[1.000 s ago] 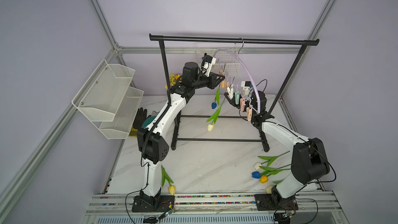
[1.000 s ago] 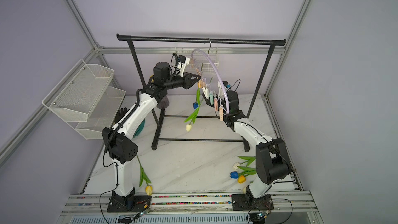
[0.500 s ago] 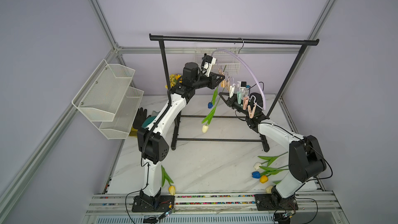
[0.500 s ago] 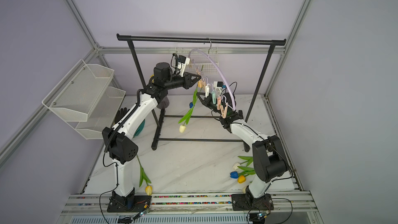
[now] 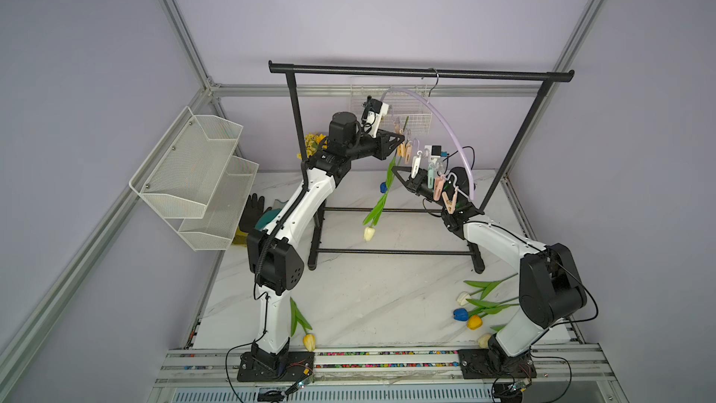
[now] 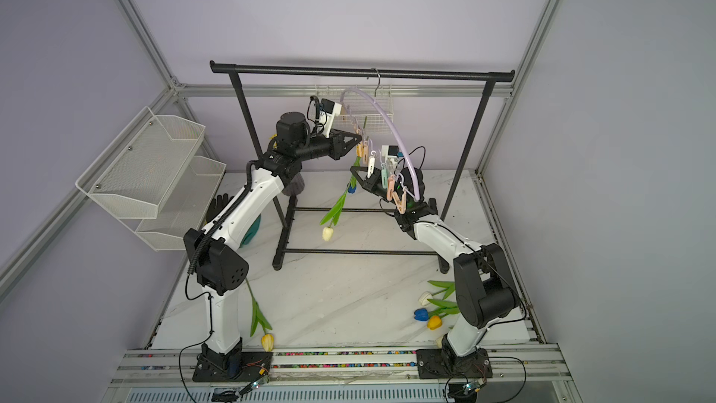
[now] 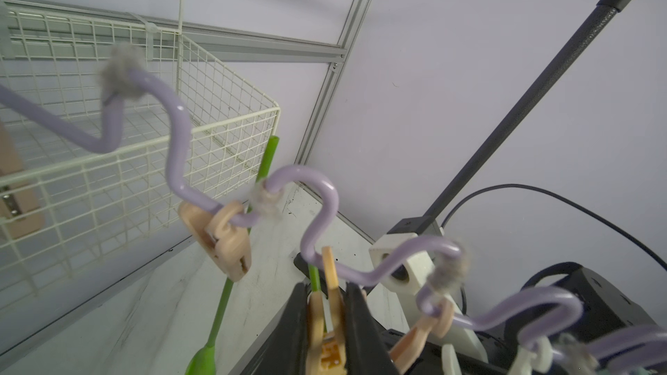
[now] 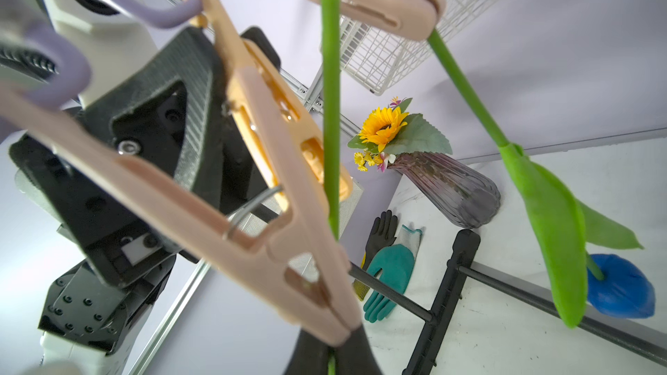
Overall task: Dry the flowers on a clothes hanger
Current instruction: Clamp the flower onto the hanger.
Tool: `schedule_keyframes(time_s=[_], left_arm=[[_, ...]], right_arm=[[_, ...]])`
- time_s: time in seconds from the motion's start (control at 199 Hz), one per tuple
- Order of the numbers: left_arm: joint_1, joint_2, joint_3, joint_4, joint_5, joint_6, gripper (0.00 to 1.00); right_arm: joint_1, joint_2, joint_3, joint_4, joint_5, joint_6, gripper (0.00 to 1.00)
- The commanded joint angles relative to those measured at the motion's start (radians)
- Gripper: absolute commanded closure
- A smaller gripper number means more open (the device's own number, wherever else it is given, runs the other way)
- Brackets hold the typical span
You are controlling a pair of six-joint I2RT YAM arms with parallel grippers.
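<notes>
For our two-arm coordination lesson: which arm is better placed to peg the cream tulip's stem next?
Left, probably: the left gripper pinches an orange peg on the clothes hanger, beside the stem, while the right gripper holds that stem.

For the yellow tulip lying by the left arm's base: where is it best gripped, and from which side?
Probably best to take the yellow tulip by its thin stem just above the head, from straight overhead, jaws across the stem: it lies flat on the table.
</notes>
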Motion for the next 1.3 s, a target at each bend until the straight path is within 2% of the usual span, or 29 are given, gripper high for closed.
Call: schedule_keyframes(time_s=[0.0,0.92,1.297], left_arm=[[-0.006,-0.016,-0.008,0.032,0.0,-0.007,0.83],[-0.006,-0.019,-0.024,0.056,0.017,-0.029,0.85],[-0.006,-0.027,-0.024,0.072,0.032,-0.022,0.59]], right_arm=[[0.006,0.012,0.019,0.03,-0.019,-0.018,1.0],[0.005,-0.039,0.085,-0.159,0.028,-0.177,1.0],[0.006,-0.04,0.106,-0.19,0.038,-0.195,1.0]])
